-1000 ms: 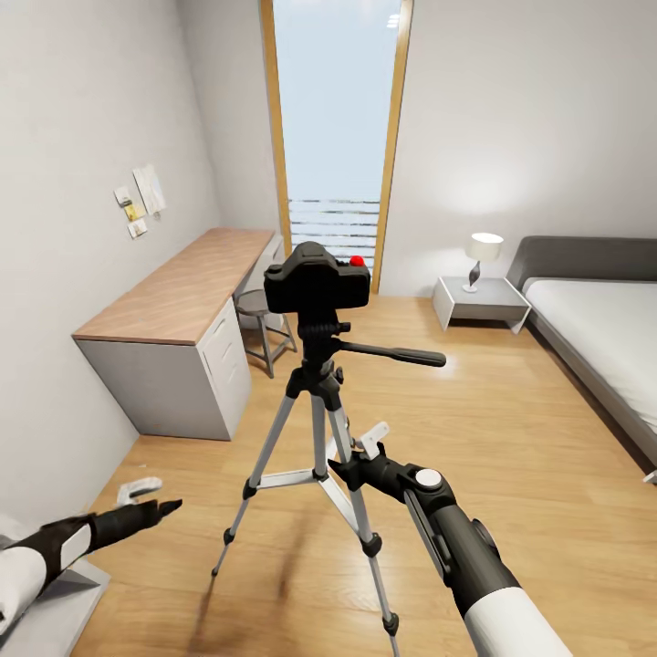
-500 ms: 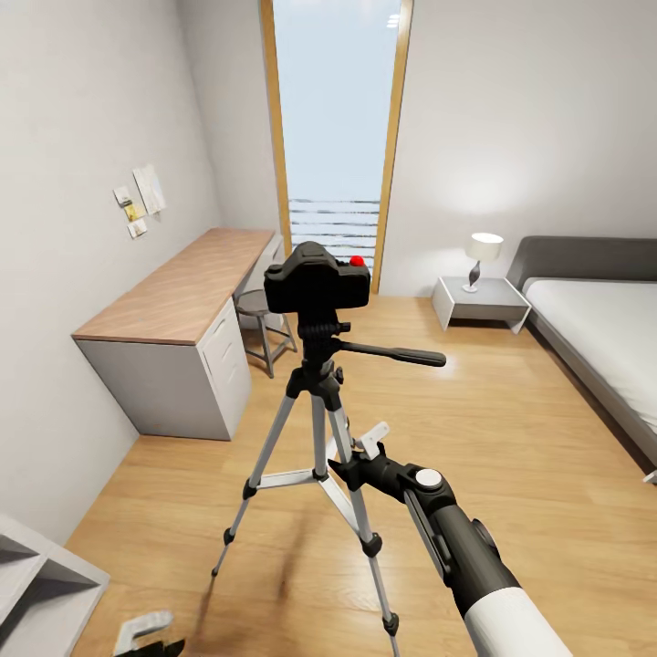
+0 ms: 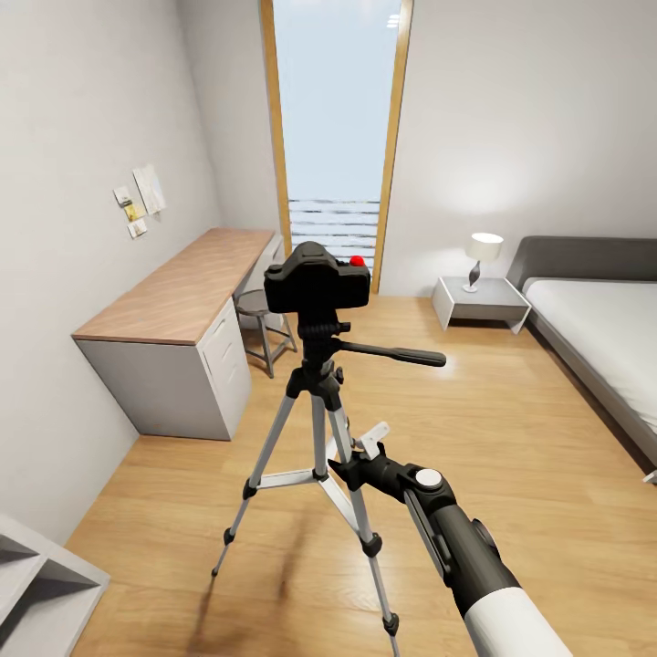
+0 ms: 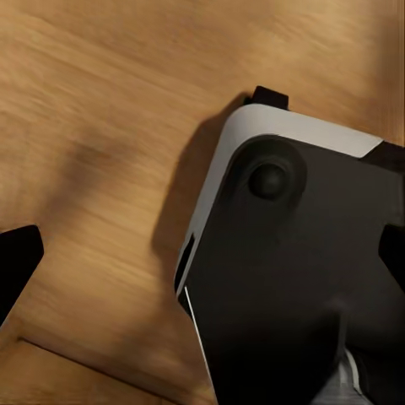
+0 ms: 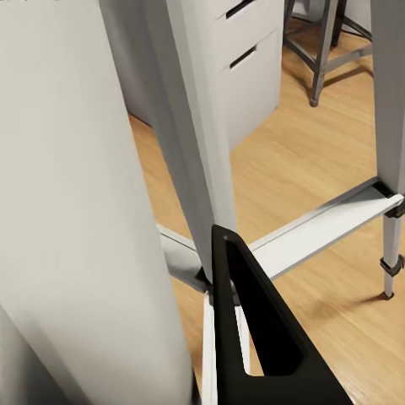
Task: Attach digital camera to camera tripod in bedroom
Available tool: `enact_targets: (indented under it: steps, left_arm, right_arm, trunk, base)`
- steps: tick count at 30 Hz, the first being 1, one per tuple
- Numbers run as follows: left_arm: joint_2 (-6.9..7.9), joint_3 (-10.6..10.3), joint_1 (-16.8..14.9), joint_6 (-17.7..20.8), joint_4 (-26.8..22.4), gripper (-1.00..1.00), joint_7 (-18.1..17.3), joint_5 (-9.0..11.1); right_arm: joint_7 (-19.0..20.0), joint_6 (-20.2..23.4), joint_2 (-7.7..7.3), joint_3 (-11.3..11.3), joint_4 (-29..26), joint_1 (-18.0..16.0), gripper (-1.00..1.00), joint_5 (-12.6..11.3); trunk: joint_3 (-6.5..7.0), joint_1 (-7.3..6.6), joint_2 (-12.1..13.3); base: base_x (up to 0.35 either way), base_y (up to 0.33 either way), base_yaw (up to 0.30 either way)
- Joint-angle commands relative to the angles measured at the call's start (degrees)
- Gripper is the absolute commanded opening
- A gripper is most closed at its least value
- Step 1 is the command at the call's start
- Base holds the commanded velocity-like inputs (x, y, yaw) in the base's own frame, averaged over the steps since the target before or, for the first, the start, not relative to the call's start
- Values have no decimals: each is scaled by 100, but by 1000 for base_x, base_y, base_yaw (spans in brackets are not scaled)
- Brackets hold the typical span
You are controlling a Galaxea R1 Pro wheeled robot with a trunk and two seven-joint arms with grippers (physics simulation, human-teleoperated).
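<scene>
The black digital camera [image 3: 317,283] with its red button sits on the head of the camera tripod [image 3: 318,415], which stands on the bedroom's wood floor in the middle of the head view. Its pan handle [image 3: 392,354] points right. My right gripper [image 3: 359,453] hangs low beside the tripod's legs, with its fingers around one of them. In the right wrist view a silver tripod leg [image 5: 196,126] and a brace [image 5: 325,232] lie just past the right gripper [image 5: 190,246]. My left gripper [image 4: 202,257] is open, with its fingertips spread over the floor.
A wood-topped grey desk [image 3: 178,297] and a stool [image 3: 262,319] stand at the left, with the tall window [image 3: 336,137] behind. A nightstand [image 3: 481,303] with a lamp and a grey bed [image 3: 598,333] are at the right. A white shelf [image 3: 36,579] is at the lower left. My dark base [image 4: 295,278] rests on the floor.
My left arm has dropped from the lower left of the head view down past its bottom edge. The right arm, tripod and camera have not moved.
</scene>
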Motion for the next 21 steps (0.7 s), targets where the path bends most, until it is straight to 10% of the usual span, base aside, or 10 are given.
enact_targets:
  steps: [1,5,13,20,21]
  left_arm:
    - [-8,-48,63,38,-3,100,48,51]
    - [-3,-35,298,52,-3,100,119,193]
    - [17,-21,492,-188,4,100,168,1171]
    - [21,-19,512,-244,5,100,175,1446]
    - [21,-19,513,-246,5,100,176,1457]
  right_arm:
    - [-11,243,0,-18,141,-4,-100,371]
    - [-15,243,0,-18,138,-4,-100,371]
    - [-19,243,0,-15,134,-4,-100,372]
    - [-19,250,0,-10,133,-4,-100,378]
    - [-18,252,0,-10,133,-4,100,378]
  trunk:
    - [-10,4,-8]
    - [-10,4,-8]
    - [-10,4,-8]
    - [-10,4,-8]
    - [-10,4,-8]
  base:
    - [0,0,0]
    - [0,0,0]
    - [0,0,0]
    - [0,0,0]
    - [0,0,0]
